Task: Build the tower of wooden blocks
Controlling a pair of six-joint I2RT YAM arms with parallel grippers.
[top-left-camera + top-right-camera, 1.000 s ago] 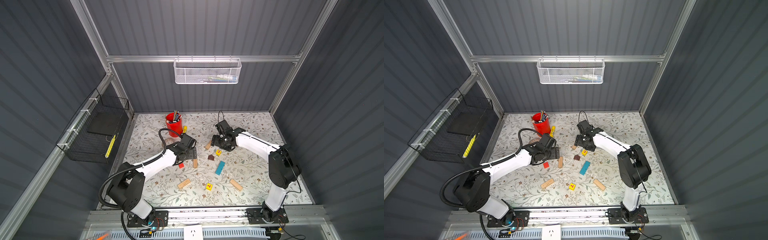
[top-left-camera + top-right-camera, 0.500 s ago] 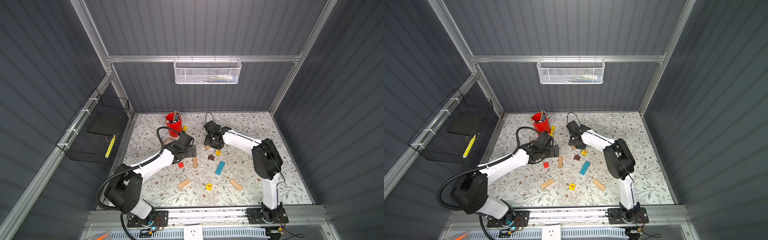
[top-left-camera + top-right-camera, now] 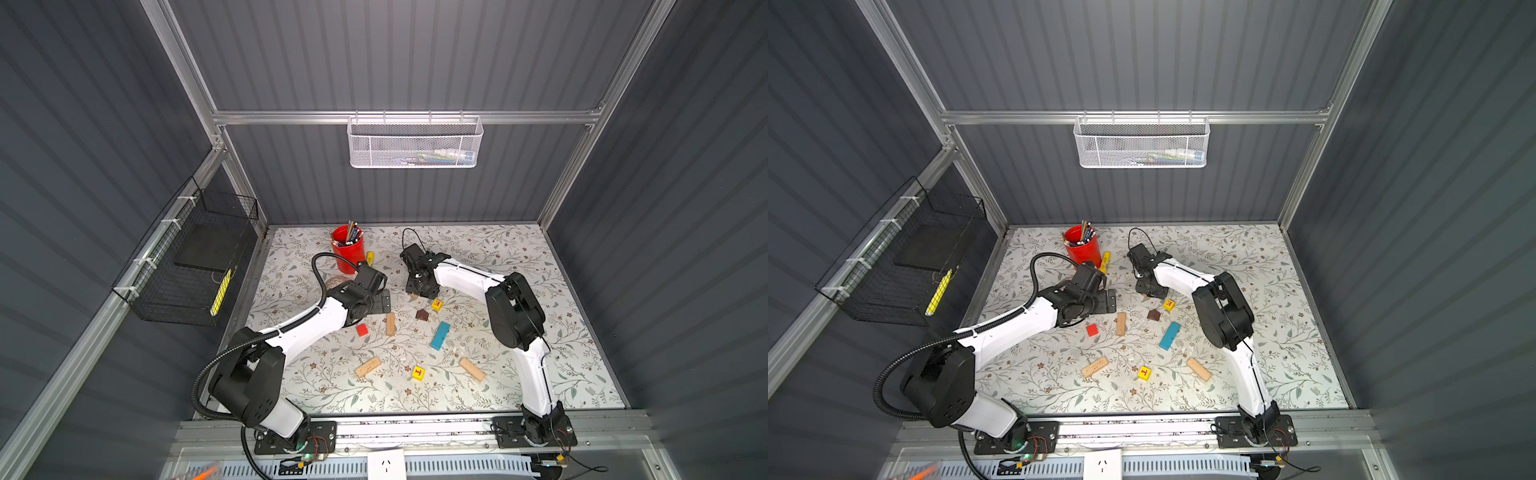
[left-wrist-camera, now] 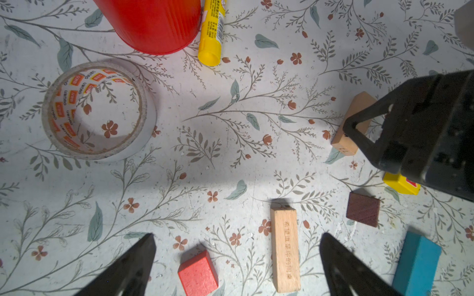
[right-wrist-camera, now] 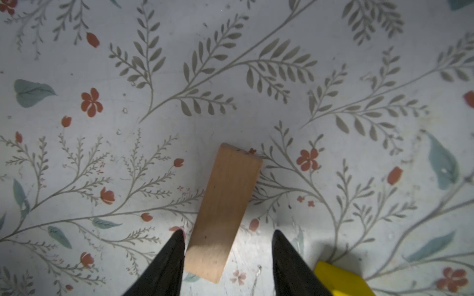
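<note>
**Figure.** Block set on the floral-patterned desk (image 3: pixel 582 365), seen from its front edge and read near to far.

**Front row:** a tan wooden oblong block (image 3: pixel 368 367), a yellow cube with a red letter (image 3: pixel 418 373) and a second tan oblong (image 3: pixel 472 369). Each lies flat and apart from the others.

**Middle row:** the small red wooden cube (image 3: pixel 362 330), a third tan oblong (image 3: pixel 390 324), the dark brown roof-shaped piece (image 3: pixel 422 315) and the blue oblong block (image 3: pixel 440 335). They lie near one another without touching. A second lettered yellow cube (image 3: pixel 436 305) sits just beyond the brown piece. None of these blocks has shifted in the last second.

**Left claw** (image 4: pixel 237 243)**:** it hangs near the small red wooden cube and the third tan oblong, jaws spread wide, released and empty. It is about where it was a second ago.

**Right claw** (image 5: pixel 228 234)**:** this is the main change. A second ago it stood just to the right of the fourth tan oblong (image 5: pixel 228 205). It has since swung toward the centre and now stands over that block, which lies flat beside the second lettered yellow cube. Its jaws have narrowed and straddle the block's end. One fingertip (image 5: pixel 174 256) is close against the wood and a gap shows at the other, so the block is not yet grasped.

**Far side:** a roll of clear tape (image 4: pixel 62 112), a slim yellow marker (image 4: pixel 211 33) and a red cylindrical pen cup (image 3: pixel 348 249), all unchanged.
</note>
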